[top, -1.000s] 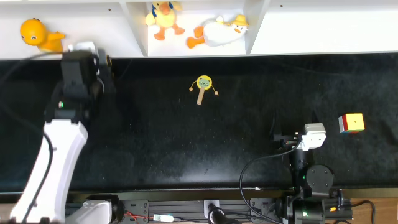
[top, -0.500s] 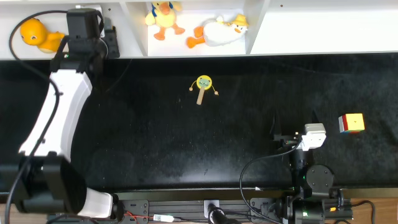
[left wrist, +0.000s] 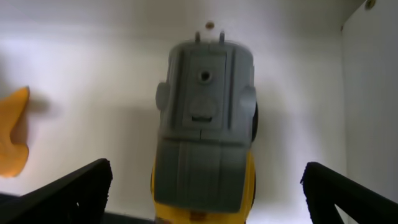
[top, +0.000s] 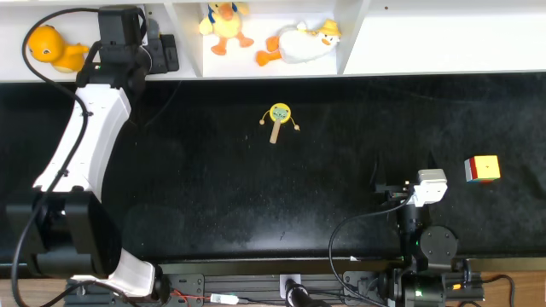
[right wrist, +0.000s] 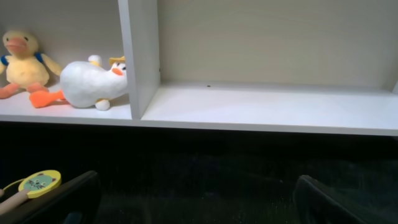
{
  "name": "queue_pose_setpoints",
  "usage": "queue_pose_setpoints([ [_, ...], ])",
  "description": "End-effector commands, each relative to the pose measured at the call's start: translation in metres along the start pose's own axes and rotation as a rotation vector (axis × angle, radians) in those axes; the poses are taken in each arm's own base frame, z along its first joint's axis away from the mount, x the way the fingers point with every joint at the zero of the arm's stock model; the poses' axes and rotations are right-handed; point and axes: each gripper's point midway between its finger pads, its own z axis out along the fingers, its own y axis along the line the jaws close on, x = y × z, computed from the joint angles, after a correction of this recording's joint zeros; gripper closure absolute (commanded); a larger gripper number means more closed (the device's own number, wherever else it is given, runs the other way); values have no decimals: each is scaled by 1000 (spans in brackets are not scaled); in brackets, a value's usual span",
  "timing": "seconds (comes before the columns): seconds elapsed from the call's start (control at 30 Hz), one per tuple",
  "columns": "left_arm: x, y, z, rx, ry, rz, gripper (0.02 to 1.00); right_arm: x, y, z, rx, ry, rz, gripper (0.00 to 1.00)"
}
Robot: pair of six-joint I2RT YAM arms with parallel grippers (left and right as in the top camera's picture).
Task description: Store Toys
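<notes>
Left wrist view | grey-yellow toy (left wrist: 205, 124) | centred inside left end effector (left wrist: 206, 168) (fingers (left wrist: 68, 190) clear)

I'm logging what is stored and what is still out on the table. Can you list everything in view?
Orange duck: one, orange, left shelf compartment.
Grey-and-yellow toy: one, left compartment, between the left gripper's fingers, apart from both.
Yellow duck plush: one, yellow, middle compartment.
White bird plush: one, white with orange feet, middle compartment, beside the yellow duck plush.
Rattle drum: one, yellow, on the tabletop near the middle.
Cube: one, multicoloured, tabletop's right side.
Shelf: one, white, along the far edge.
Tabletop: one, black.
Left gripper: open, inside the left compartment.
Right gripper: open, over the tabletop, facing the shelf.
</notes>
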Motion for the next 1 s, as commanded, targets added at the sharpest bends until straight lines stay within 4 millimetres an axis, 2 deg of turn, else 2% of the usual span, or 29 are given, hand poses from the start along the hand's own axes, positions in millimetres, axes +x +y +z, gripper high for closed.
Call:
queue_pose_setpoints([
  [0.03, -6, 6, -21, -4, -16, 3, 20, 4, -1, 0, 3, 1, 5, 5],
  [0.1, 5, 9, -27, -9, -3, 5, 20, 4, -1, 0, 4, 2, 5, 5],
  [0.27, 49, 17, -49, -20, 23, 9, 20, 4, -1, 0, 4, 2, 5, 7],
  [0.43, 96, 31, -94, -31, -6, 4, 20, 4, -1, 0, 4, 2, 5, 5],
  [0.47, 99, 33, -103, -29, -46, -3, 20, 4, -1, 0, 4, 2, 5, 3],
  [0.63, 70, 22, -160, 96, -505, -27, 20, 4, -1, 0, 4, 2, 5, 7],
  [0.77, 88, 18, -194, 165, -757, -24, 20, 4, -1, 0, 4, 2, 5, 5],
  [0.87, 110, 7, -201, 233, -841, -3, 20, 4, -1, 0, 3, 2, 5, 7],
  [1.0, 144, -4, -185, 291, -840, 42, 20, 4, -1, 0, 3, 2, 5, 5],
])
